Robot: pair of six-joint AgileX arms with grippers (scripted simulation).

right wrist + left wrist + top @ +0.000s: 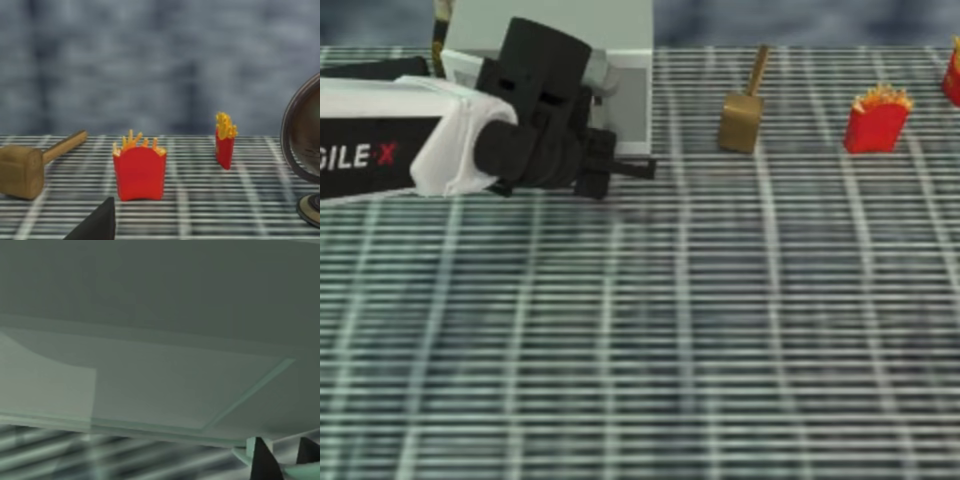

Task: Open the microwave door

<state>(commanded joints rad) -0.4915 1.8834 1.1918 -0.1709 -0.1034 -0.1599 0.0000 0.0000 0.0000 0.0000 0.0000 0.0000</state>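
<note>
Left fingers [260,462] at the microwave door's [150,390] lower edge – microwave [570,40] far left-rear of counter [720,330].

Dark finger tips show close under the door panel w/ its pale window; can't tell how far apart they are or if they grip anything. Left gripper [635,168] sits just in front of the microwave's front corner. Brown mallet [743,110] to the right, then two red fries boxes [876,120] – well apart from the microwave. Right gripper not seen in top view; its wrist view shows only one dark finger tip [97,225].
</note>
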